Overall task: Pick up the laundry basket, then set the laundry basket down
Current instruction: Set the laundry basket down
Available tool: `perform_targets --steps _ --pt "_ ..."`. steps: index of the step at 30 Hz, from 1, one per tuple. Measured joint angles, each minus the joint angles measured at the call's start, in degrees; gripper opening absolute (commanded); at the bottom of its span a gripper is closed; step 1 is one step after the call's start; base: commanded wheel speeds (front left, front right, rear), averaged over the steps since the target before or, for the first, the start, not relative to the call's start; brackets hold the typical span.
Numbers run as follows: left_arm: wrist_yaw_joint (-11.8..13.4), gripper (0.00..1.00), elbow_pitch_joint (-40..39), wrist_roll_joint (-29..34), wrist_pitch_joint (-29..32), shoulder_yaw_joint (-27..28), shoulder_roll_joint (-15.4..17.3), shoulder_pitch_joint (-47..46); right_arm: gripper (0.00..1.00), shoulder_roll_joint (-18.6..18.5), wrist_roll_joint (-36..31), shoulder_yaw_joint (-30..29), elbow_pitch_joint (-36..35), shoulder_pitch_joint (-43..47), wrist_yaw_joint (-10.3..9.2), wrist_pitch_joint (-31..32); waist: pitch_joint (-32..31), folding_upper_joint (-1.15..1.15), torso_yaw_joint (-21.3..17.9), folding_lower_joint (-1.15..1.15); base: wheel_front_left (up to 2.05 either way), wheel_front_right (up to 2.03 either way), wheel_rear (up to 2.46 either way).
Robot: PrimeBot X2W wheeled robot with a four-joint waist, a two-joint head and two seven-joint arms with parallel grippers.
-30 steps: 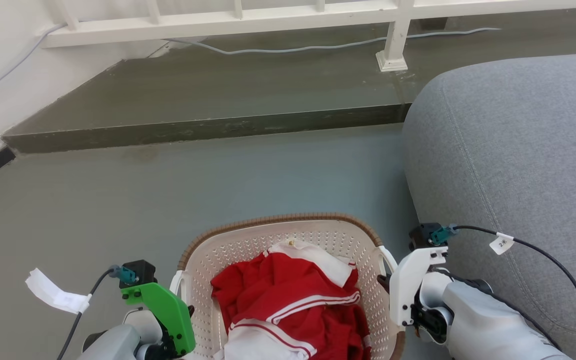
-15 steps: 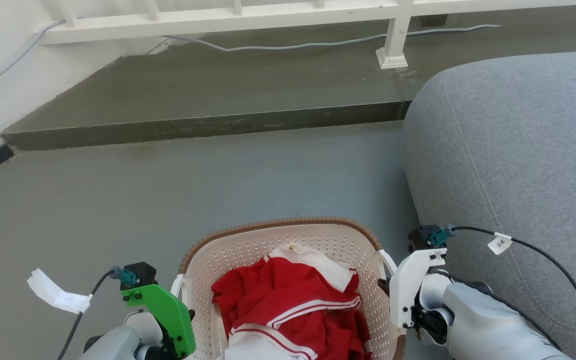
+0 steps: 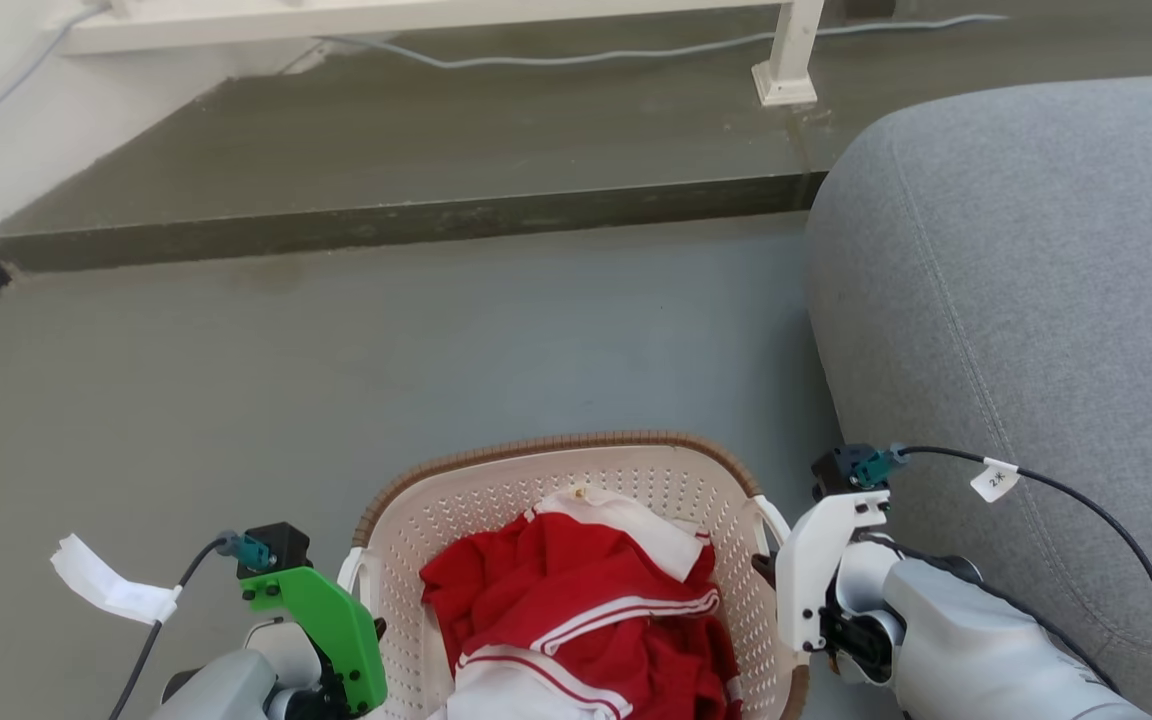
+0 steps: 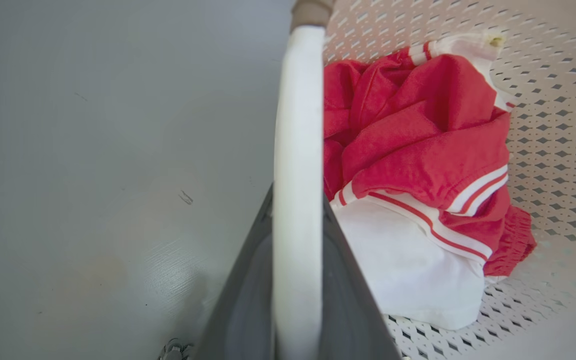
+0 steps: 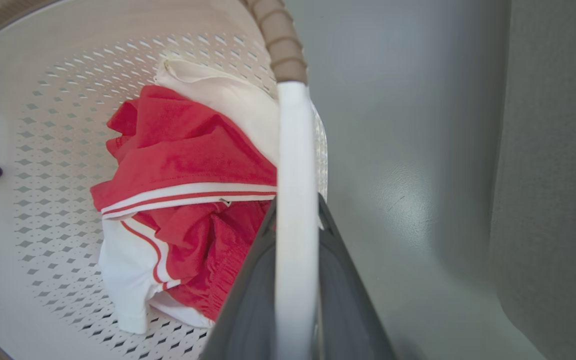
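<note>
open floor [image 3: 336, 380] ahead and left of laundry basket [image 3: 556, 441], sofa [image 3: 1016, 280] close right

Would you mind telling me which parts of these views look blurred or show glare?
Left wrist view: the laundry basket's white handle and the dark fingers are blurred close up, the red clothes sharp, a pale sheen on the floor. Right wrist view: the same blur and sheen. Head view: evenly lit, sharp throughout.

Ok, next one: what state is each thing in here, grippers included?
laundry basket: upright, loaded, held by both side handles; lifted or not, unclear.
left gripper: shut on a basket handle.
right gripper: shut on the other handle.
red and white clothes: crumpled, inside the basket.
</note>
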Motion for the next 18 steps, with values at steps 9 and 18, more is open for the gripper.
perform_targets --steps 9,18 --pt "0.0 0.0 -1.0 0.0 -0.5 -0.2 1.1 -2.0 0.0 0.2 0.5 0.2 -0.1 -2.0 0.0 -0.7 3.5 0.0 -0.2 0.0 0.0 0.0 0.0" --pt "0.0 0.0 -2.5 0.0 -1.8 -0.2 2.8 -5.2 0.0 0.2 0.7 0.1 -0.9 -5.2 -0.02 -2.1 8.5 0.0 -0.3 0.0 0.0 0.0 0.0"
